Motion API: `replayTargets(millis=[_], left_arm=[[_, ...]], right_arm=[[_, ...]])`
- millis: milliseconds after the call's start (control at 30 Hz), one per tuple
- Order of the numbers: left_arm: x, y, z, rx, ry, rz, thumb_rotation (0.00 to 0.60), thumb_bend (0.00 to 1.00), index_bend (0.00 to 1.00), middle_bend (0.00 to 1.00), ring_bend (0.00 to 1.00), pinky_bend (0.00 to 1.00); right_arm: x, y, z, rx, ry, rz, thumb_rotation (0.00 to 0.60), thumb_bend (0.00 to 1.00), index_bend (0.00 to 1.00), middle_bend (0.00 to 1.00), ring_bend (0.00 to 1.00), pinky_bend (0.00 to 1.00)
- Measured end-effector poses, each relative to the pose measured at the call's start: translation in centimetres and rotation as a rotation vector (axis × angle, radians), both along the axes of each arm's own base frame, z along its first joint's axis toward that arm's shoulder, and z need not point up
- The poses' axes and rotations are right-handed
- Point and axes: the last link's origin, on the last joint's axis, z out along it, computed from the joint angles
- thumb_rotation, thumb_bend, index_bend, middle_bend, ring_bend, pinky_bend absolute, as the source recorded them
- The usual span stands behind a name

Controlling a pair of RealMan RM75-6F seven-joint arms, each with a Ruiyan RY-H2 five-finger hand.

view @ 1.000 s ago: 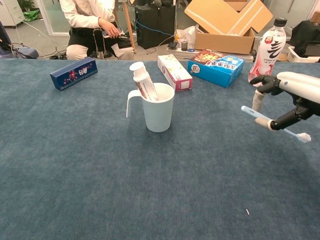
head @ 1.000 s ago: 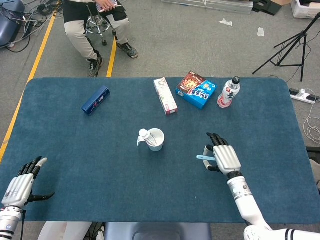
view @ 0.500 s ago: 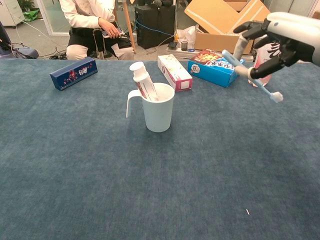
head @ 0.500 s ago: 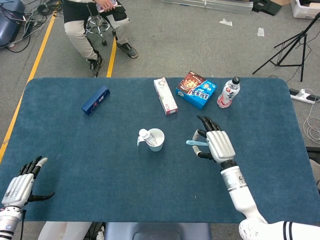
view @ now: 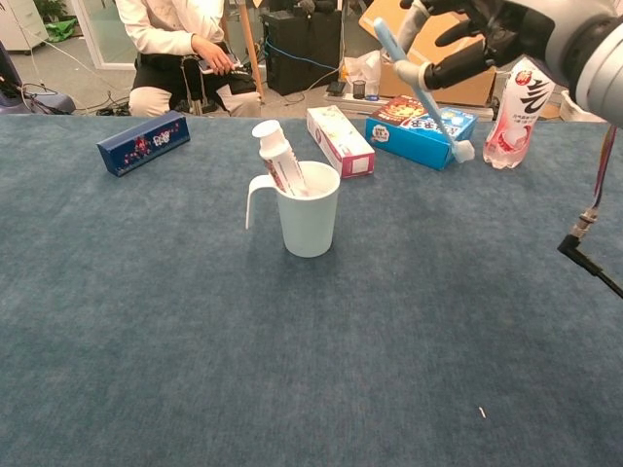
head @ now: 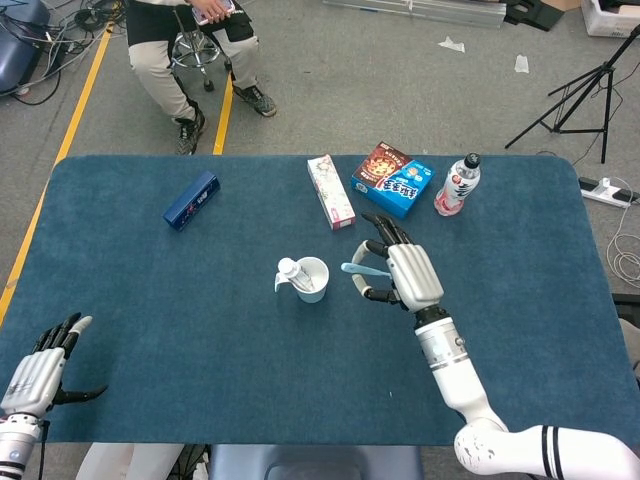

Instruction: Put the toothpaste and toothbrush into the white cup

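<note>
My right hand (head: 408, 277) has its fingers (view: 458, 64) pinched around the handle of the toothbrush (view: 421, 89), the rest of them curled loosely above it. I hold it high off the tabletop (head: 180, 330), tilted, with the bristle head (view: 463, 151) at the low end, so my guess is the head would go into the cup first unless I turn the wrist. In the head view the brush sticks out of my hand toward the white cup (head: 311, 279), close beside it but not yet over the rim.

The cup stands upright near the middle of the tabletop, its handle turned away from my right hand. The toothpaste (view: 275, 156) is already inside, leaning with its cap up above the rim, which leaves the near side of the opening free for the brush. So half the job looks done.

My left hand (head: 38, 366) rests at the near left corner, fingers spread and holding nothing, well apart from everything.

Along the far side lie a dark blue box (head: 191, 200), a long white and pink box (head: 330, 191), a blue snack box (head: 392, 181) and a bottle (head: 457, 185) with a red and white label. Their printing is too small for me to read.
</note>
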Motion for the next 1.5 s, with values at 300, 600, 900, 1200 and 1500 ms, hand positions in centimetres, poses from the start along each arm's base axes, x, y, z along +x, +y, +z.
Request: replayTargets(millis=[300, 600, 900, 1200, 1500], left_arm=[[-0.4, -0.3, 0.2, 0.003, 0.000, 0.009, 0.600, 0.00, 0.04, 0.00, 0.00, 0.00], [-0.6, -0.4, 0.5, 0.007, -0.003, 0.014, 0.600, 0.00, 0.04, 0.00, 0.00, 0.00], [-0.9, -0.8, 0.8, 0.010, -0.003, 0.022, 0.600, 0.00, 0.04, 0.00, 0.00, 0.00], [-0.9, -0.8, 1.1, 0.013, -0.002, 0.021, 0.600, 0.00, 0.04, 0.00, 0.00, 0.00], [-0.9, -1.0, 1.6, 0.017, 0.002, 0.022, 0.600, 0.00, 0.04, 0.00, 0.00, 0.00]], right_arm=[[1.6, -1.1, -1.2, -0.026, -0.091, 0.012, 0.600, 0.29, 0.60, 0.13, 0.00, 0.15], [3.4, -1.8, -3.2, -0.025, -0.159, 0.027, 0.600, 0.29, 0.60, 0.13, 0.00, 0.15], [4.4, -2.4, -5.3, -0.028, -0.210, 0.029, 0.600, 0.29, 0.60, 0.15, 0.00, 0.15], [5.3, -2.8, -7.3, -0.004, -0.252, 0.033, 0.600, 0.29, 0.60, 0.15, 0.00, 0.15], [6.1, -3.2, -8.6, 0.009, -0.280, 0.038, 0.600, 0.29, 0.60, 0.15, 0.00, 0.15]])
